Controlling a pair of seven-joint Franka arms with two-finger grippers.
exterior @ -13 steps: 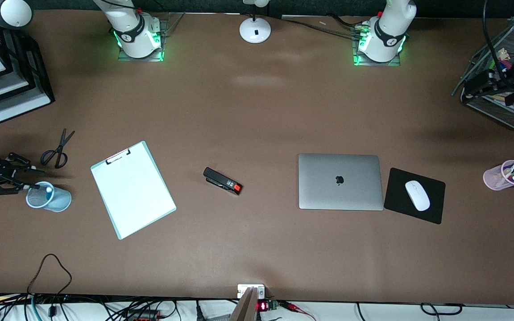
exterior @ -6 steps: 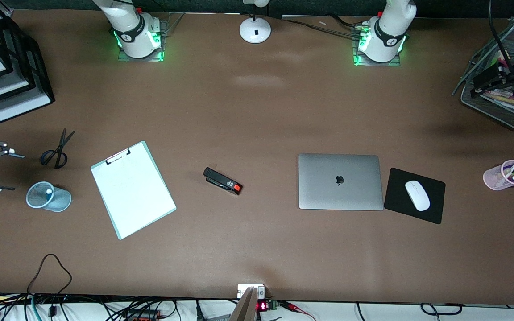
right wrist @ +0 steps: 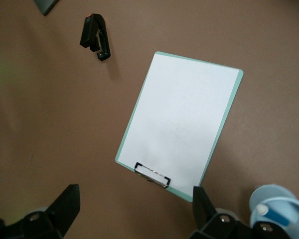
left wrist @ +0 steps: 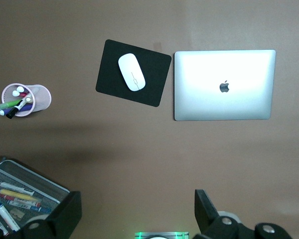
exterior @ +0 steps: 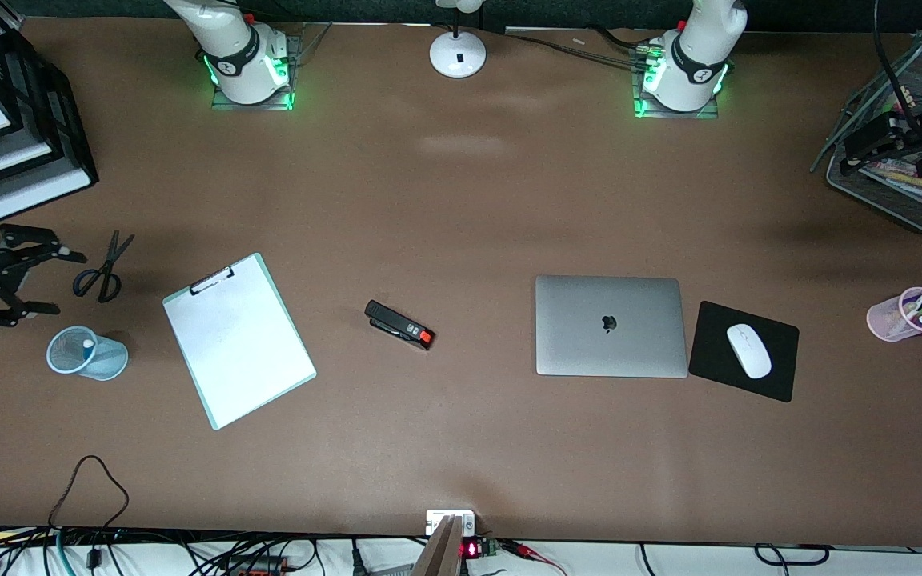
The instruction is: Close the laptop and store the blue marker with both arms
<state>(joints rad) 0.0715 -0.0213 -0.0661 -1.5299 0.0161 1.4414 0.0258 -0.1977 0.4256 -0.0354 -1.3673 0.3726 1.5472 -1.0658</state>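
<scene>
The laptop (exterior: pixel 610 326) lies shut, lid up with its apple logo, toward the left arm's end of the table; it also shows in the left wrist view (left wrist: pixel 224 85). The blue marker (exterior: pixel 89 344) stands in a light-blue mesh cup (exterior: pixel 77 354) at the right arm's end, white end up; it also shows in the right wrist view (right wrist: pixel 270 212). My right gripper (exterior: pixel 53 282) is open and empty, in the air between the cup and the scissors. My left gripper (exterior: pixel 861 152) is open and empty over the wire basket.
A clipboard (exterior: pixel 238 340) and a black stapler (exterior: pixel 399 325) lie mid-table. Scissors (exterior: pixel 102 268) lie near the right gripper. A mouse (exterior: pixel 748 350) sits on a black pad beside the laptop. A pink pen cup (exterior: pixel 909 314), a wire basket (exterior: pixel 901 196) and paper trays (exterior: pixel 5 136) stand at the table's ends.
My right gripper has left the light-blue cup, opened wide and swung up toward the scissors. The marker stays in the cup. My left gripper has shifted slightly over the basket.
</scene>
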